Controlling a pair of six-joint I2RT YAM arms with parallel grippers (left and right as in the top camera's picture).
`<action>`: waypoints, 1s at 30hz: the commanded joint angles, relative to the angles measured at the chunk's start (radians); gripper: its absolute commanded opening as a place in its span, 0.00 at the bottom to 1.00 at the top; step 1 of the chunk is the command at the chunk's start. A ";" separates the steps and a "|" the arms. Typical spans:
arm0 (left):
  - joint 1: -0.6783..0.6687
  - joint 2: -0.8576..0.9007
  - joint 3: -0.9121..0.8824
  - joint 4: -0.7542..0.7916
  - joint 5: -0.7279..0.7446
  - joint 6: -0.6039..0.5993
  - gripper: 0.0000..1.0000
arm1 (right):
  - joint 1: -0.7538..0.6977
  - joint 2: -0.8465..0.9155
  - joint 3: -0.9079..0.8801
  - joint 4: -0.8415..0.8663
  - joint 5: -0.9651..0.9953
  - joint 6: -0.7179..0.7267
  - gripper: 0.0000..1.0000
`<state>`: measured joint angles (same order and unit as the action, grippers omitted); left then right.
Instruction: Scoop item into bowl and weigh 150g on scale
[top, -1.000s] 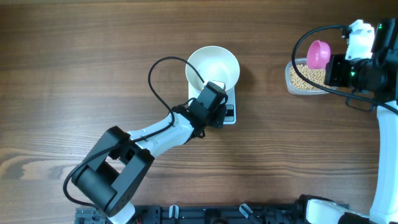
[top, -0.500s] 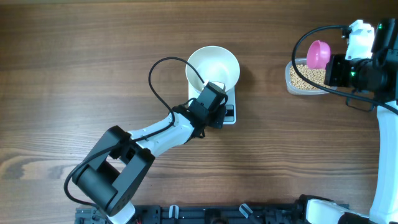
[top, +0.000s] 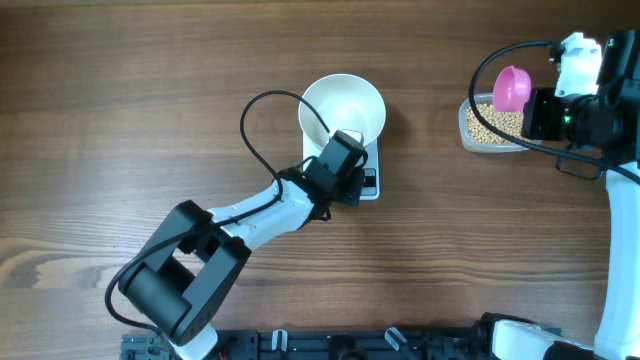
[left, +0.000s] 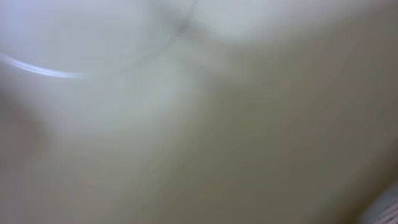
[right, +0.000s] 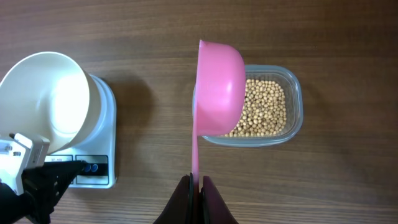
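Bench (top: 120, 100): one, brown wood grain, carrying everything listed, left to right.

Left arm (top: 250, 220): one, black and white, reaching from the near edge up and right toward the middle. One black cable (top: 245, 115) loops above it.

Left gripper (top: 350, 182): one. Jaws pressed together with nothing between them. The dark tips point at the button panel of the scale; whether they touch it cannot be told. Its wrist view is filled by a blurred white surface at close range.

Bowl (top: 345, 105): one, round, deep, plain white. It stands upright on the scale and overhangs the far and left edges.

Scale (top: 372, 165): one, flat, white, square. The display and dark buttons run along its near edge, which shows below the bowl.

Container (right: 297, 118): one, clear plastic, rounded rectangle, on the bench to the right of the scale and apart from it.

Beans (right: 267, 109): small, round, tan, too many to count. All that show lie inside the container, in one loose layer.

Scoop (right: 219, 87): one, pink, held in the air over the left end of the container. It is turned on edge so its rounded outer side shows. Its thin handle runs down to the right gripper.

Right gripper (right: 196, 186): one. Jaws pinch the end of the scoop's handle.

Right arm (top: 610, 200): one, along the right edge, with one black cable arching over the container.
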<state>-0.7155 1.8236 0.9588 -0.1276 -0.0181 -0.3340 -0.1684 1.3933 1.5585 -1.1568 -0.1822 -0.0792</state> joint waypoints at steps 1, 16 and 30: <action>0.001 0.070 -0.025 -0.027 -0.017 0.016 0.04 | -0.003 0.008 -0.008 -0.008 0.009 0.003 0.04; 0.001 0.069 -0.025 -0.071 -0.016 0.016 0.04 | -0.003 0.008 -0.008 -0.011 0.009 0.005 0.04; 0.002 0.069 -0.026 -0.072 0.017 0.016 0.04 | -0.003 0.008 -0.008 -0.011 0.009 0.030 0.04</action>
<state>-0.7151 1.8256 0.9730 -0.1677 -0.0132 -0.3340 -0.1684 1.3933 1.5585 -1.1675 -0.1822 -0.0673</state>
